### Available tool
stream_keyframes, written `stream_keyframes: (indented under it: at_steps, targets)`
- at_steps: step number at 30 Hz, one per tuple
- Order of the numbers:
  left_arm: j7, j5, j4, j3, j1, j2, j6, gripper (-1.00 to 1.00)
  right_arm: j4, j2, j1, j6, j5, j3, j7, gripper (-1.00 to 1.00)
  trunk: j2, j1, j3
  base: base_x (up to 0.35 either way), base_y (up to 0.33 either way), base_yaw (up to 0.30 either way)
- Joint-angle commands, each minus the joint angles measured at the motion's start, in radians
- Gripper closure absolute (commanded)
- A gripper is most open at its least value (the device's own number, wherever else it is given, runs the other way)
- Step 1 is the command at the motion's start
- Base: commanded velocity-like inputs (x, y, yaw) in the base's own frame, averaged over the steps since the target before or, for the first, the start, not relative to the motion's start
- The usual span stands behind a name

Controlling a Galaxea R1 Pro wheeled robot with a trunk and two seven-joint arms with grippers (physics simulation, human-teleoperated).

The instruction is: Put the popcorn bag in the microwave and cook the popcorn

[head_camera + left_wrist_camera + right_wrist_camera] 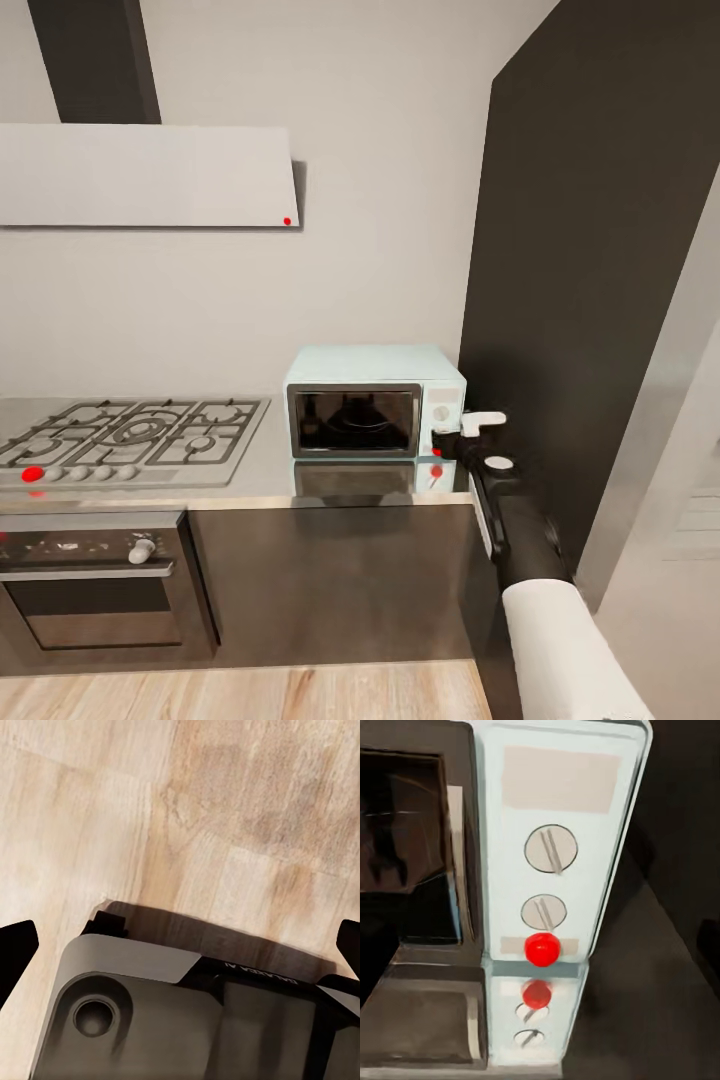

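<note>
The pale blue-mint microwave stands on the grey countertop against the tall dark cabinet, its dark glass door closed. A dim rounded shape sits behind the glass; I cannot tell what it is, so the popcorn bag and the popcorn are hidden. My right gripper is at the microwave's side panel, close to the red dot under two knobs; it is open, one fingertip at the picture's edge. My left gripper hangs open over the wood floor, holding nothing.
A gas hob is set into the countertop left of the microwave, with a built-in oven below and a hood above. A tall dark cabinet rises at the right. My grey base lies under the left gripper.
</note>
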Motion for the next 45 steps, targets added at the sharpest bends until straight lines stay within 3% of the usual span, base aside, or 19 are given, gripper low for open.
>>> stream_keyframes:
  at_steps: [1, 4, 10, 16, 19, 22, 29, 38, 45]
  targets:
    - [-0.004, 0.01, 0.001, -0.008, -0.001, 0.0, -0.002, -1.0, 0.035, 0.001, 0.001, -0.039, 0.001, -0.004, 0.004, -1.0, -0.001, 0.0, -0.001, 0.0, 0.0, 0.0]
    - [-0.004, 0.01, 0.001, -0.008, -0.001, 0.0, -0.002, -1.0, 0.122, 0.001, 0.011, -0.135, -0.006, -0.009, -0.006, -1.0, -0.001, 0.0, -0.001, 0.0, 0.0, 0.0]
    - [-0.004, 0.01, 0.001, -0.008, -0.001, 0.0, -0.002, -1.0, 0.218, 0.001, 0.013, -0.162, -0.008, -0.016, -0.013, -1.0, -0.001, 0.0, -0.001, 0.0, 0.0, 0.0]
    - [-0.004, 0.01, 0.001, -0.01, -0.001, 0.0, -0.002, -1.0, 0.233, 0.001, 0.013, -0.163, -0.011, -0.029, -0.012, -1.0, -0.001, 0.0, -0.001, 0.0, 0.0, 0.0]
    - [-0.004, 0.01, 0.001, -0.01, -0.001, 0.0, -0.002, -1.0, 0.236, 0.001, 0.013, -0.163, -0.012, -0.072, -0.011, -1.0, -0.001, 0.0, -0.001, 0.0, 0.0, 0.0]
    - [-0.004, 0.01, 0.001, -0.01, -0.001, 0.0, -0.002, -1.0, 0.236, 0.001, 0.013, -0.162, -0.011, -0.089, -0.012, -1.0, -0.001, 0.0, -0.001, 0.0, 0.0, 0.0]
    - [-0.004, 0.012, 0.001, -0.008, -0.001, 0.0, -0.001, -1.0, 0.236, 0.001, 0.013, -0.163, -0.008, -0.091, -0.011, -1.0, -0.001, 0.0, -0.001, 0.027, 0.0, 0.0]
    - [-0.004, 0.012, 0.001, -0.008, -0.001, 0.001, -0.002, -1.0, 0.237, 0.001, 0.013, -0.161, -0.007, -0.091, -0.008, -1.0, -0.001, 0.0, -0.001, 0.266, 0.0, 0.0]
    - [-0.004, 0.012, 0.001, -0.008, -0.001, 0.0, -0.002, -1.0, 0.284, 0.001, 0.013, -0.164, -0.009, -0.095, -0.012, -1.0, -0.001, 0.0, -0.001, 0.109, 0.0, 0.0]
